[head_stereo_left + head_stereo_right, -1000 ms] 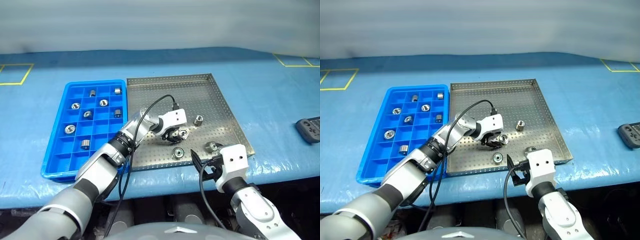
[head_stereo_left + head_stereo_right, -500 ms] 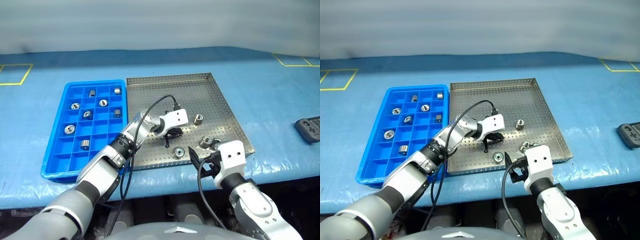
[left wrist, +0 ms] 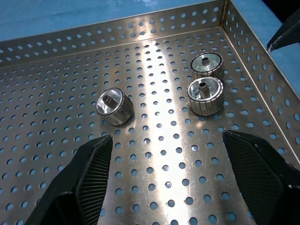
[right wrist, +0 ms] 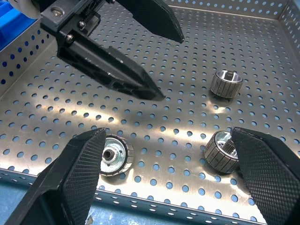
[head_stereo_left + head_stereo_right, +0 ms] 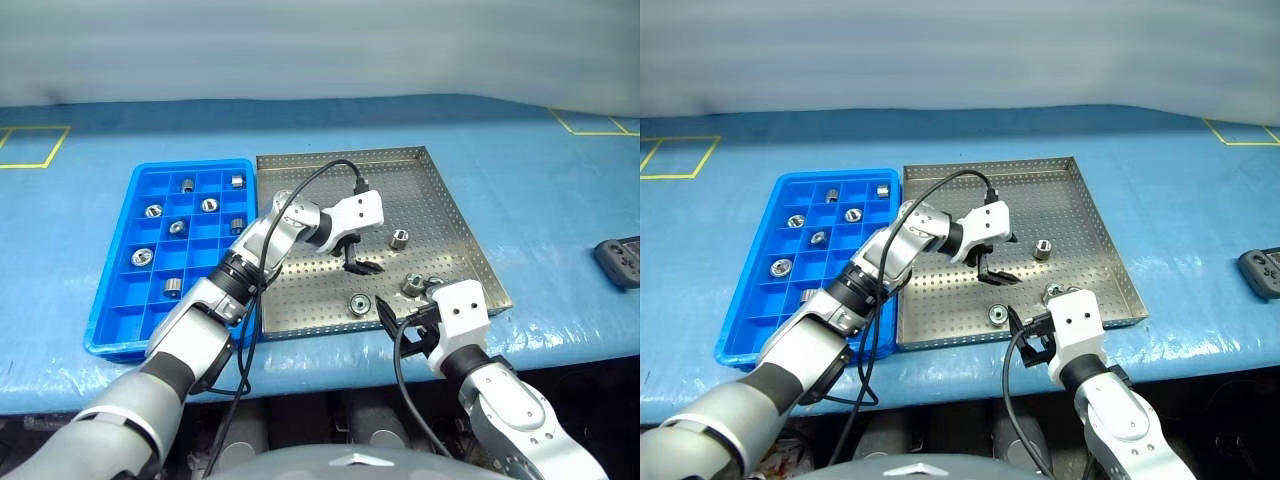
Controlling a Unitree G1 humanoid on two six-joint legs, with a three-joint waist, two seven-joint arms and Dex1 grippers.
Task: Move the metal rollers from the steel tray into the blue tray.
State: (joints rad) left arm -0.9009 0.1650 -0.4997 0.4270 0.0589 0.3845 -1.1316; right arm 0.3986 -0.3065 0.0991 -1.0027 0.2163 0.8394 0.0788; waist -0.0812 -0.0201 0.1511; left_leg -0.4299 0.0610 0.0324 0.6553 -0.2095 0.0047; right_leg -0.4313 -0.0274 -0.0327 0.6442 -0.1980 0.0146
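In the blue tray (image 5: 112, 292), which sits at 9 o'clock of the steel tray (image 5: 340, 156), eight rollers already lie in their own square pockets, among them one in the far row (image 5: 186, 184) and one in a near pocket (image 5: 172, 289). Most pockets are empty.

As far as I can count, four rollers are left on the steel tray. One (image 5: 398, 239) is just at 3 o'clock of its middle, and one (image 5: 356, 303) is at 6 o'clock close to the near rim. A pair sits side by side at about 4 o'clock near the right rim, one (image 5: 410, 285) plain and its neighbour partly hidden by the right arm.

The left gripper (image 5: 362, 265) hovers over the middle of the steel tray with its jaws spread wide and nothing between them. The right gripper (image 5: 405, 322) is at the near rim, also wide and empty.

So I judge the job about two thirds done. No roller is in hand, and the next step would be to pick one of the four.
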